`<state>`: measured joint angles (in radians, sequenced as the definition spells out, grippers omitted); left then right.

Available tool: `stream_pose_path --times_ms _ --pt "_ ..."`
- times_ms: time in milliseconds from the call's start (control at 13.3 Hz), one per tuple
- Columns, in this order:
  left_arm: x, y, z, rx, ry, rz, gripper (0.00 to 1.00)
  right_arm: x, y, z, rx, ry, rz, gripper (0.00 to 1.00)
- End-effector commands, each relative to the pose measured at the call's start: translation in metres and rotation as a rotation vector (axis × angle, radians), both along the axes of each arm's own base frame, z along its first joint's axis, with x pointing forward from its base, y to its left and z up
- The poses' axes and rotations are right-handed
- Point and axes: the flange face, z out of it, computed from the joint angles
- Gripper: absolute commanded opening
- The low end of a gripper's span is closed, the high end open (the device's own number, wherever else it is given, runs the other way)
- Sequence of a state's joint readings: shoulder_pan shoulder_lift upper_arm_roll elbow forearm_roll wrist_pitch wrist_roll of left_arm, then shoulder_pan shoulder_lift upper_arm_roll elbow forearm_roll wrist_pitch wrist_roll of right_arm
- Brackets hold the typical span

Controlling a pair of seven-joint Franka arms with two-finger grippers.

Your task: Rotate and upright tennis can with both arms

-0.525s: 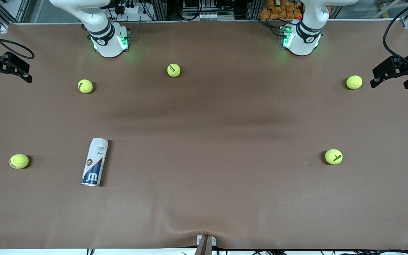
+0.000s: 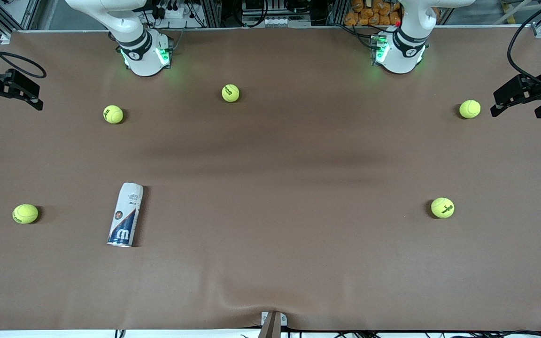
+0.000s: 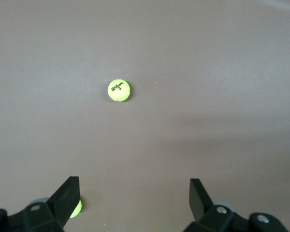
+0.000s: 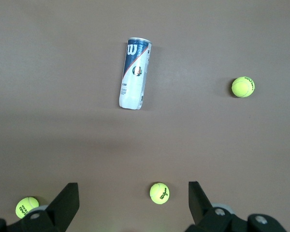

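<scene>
The tennis can (image 2: pixel 125 215) lies on its side on the brown table toward the right arm's end, with its silver rim end toward the front camera. It also shows in the right wrist view (image 4: pixel 135 73), some way from the open fingers. My right gripper (image 2: pixel 14 104) is open and empty, high over the right arm's end of the table; in its own view it is (image 4: pixel 134 198). My left gripper (image 2: pixel 519 111) is open and empty, high over the left arm's end; in its own view it is (image 3: pixel 134 198). Neither gripper touches the can.
Several yellow-green tennis balls lie scattered: one (image 2: pixel 25 213) beside the can at the right arm's end, one (image 2: pixel 113 114), one (image 2: pixel 230 93) near the bases, one (image 2: pixel 469 109) and one (image 2: pixel 442 207) toward the left arm's end. The table edge (image 2: pixel 270 324) runs along the front.
</scene>
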<state>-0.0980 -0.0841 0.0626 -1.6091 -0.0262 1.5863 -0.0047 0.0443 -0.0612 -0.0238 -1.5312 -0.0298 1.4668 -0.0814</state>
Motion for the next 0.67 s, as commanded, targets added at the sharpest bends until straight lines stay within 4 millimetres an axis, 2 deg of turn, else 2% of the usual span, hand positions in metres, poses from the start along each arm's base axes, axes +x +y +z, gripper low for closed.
stream_pose_path --times_ms 0,600 --pt "-0.0006 -0.0010 0.0044 0.022 0.001 -0.004 1.00 -0.0051 0.0004 0.0011 -0.012 -0.009 0.011 1.00" --pt "-0.0021 -0.0018 0.0069 0.023 -0.004 -0.017 1.00 -0.0051 -0.0017 0.0011 -0.009 -0.009 0.007 1.00"
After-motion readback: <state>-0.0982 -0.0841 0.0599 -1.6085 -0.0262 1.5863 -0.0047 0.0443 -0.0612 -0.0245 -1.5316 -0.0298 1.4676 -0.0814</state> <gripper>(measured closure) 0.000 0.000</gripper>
